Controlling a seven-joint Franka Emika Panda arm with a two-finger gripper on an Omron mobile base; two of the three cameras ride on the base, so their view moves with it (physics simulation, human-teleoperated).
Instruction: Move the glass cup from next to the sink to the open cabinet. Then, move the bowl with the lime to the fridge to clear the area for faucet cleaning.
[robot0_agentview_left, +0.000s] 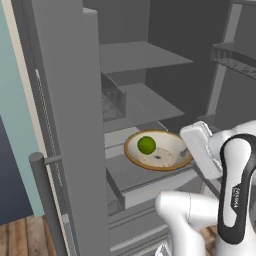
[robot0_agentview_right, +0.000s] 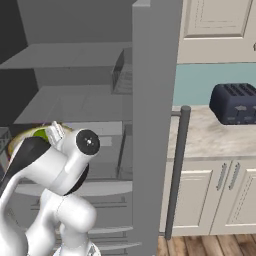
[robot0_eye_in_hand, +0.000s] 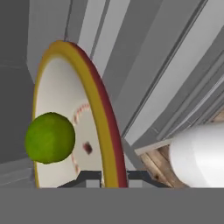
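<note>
The bowl (robot0_agentview_left: 167, 156), golden-brown at the rim and cream inside, is level inside the open fridge (robot0_agentview_left: 150, 65), just over the bottom drawers. The lime (robot0_agentview_left: 146, 145) lies in its left half. My gripper (robot0_agentview_left: 186, 152) is shut on the bowl's right rim. In the hand view the bowl (robot0_eye_in_hand: 94, 96) stands on edge with the lime (robot0_eye_in_hand: 50, 138) against its inside, and my gripper (robot0_eye_in_hand: 111, 177) has one dark tip on each side of the rim. From the right, my arm hides most of the bowl (robot0_agentview_right: 20, 136) and the lime (robot0_agentview_right: 42, 134). The glass cup, sink and faucet are out of view.
The fridge door (robot0_agentview_left: 65, 125) stands open on the left with its bar handle (robot0_agentview_left: 45, 200); door racks (robot0_agentview_left: 235, 57) are at the upper right. The other door edge (robot0_agentview_right: 152, 125) separates the fridge from a counter (robot0_agentview_right: 210, 140) with a dark toaster (robot0_agentview_right: 235, 102).
</note>
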